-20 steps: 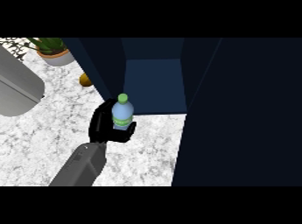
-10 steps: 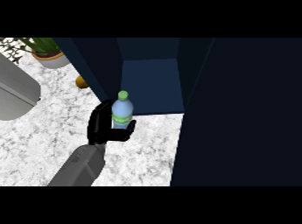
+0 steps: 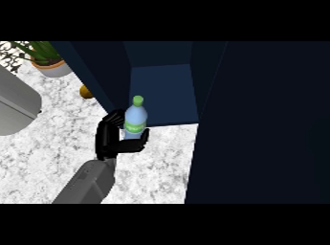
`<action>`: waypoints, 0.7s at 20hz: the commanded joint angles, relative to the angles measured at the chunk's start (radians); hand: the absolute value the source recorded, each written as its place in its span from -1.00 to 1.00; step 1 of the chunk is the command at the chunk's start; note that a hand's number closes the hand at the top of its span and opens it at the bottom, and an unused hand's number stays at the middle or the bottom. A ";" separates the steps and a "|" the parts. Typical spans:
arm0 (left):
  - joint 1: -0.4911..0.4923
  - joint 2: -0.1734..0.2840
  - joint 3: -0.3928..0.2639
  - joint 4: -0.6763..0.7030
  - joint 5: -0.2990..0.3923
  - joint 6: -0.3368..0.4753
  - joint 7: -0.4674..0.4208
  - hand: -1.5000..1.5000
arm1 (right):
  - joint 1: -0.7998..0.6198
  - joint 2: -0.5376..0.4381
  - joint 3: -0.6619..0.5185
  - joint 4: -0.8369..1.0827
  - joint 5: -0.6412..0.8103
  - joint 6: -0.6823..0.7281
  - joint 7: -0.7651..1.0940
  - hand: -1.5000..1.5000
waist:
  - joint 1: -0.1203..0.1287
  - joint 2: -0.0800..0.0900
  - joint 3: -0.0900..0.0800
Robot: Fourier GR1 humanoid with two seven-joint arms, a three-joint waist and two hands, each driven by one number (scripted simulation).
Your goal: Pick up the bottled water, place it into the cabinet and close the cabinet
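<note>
I see a white marbled counter (image 3: 26,162) with a potted plant (image 3: 46,58) at eleven o'clock and the dark blue cabinet (image 3: 160,93) open at twelve. My left hand (image 3: 114,139) is curled around the bottled water (image 3: 135,122), upright just before the cabinet's opening. Since half a second ago the bottle has edged nearer the opening. A grey object stands at nine o'clock.

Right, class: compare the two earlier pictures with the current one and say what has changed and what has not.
The hand has carried the bottled water slightly up the view, toward the open cabinet; its body overlaps the opening's lower edge. The fingers stay curled round the bottle, which stays upright. The potted plant stays put.
</note>
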 commanded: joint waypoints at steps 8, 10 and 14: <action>-0.301 -0.069 -0.054 0.037 -0.049 0.188 0.183 1.00 | -0.013 -0.053 -0.078 0.011 -0.134 0.050 0.005 -1.00 | -0.068 0.018 -0.008; -0.310 -0.079 -0.060 0.064 -0.059 0.215 0.175 1.00 | -0.019 -0.054 -0.078 0.043 -0.142 0.055 0.006 -1.00 | -0.059 0.026 -0.009; -0.429 -0.076 -0.019 0.191 -0.055 0.229 0.207 1.00 | -0.015 -0.069 -0.114 0.052 -0.179 0.069 0.005 -1.00 | -0.059 0.033 -0.010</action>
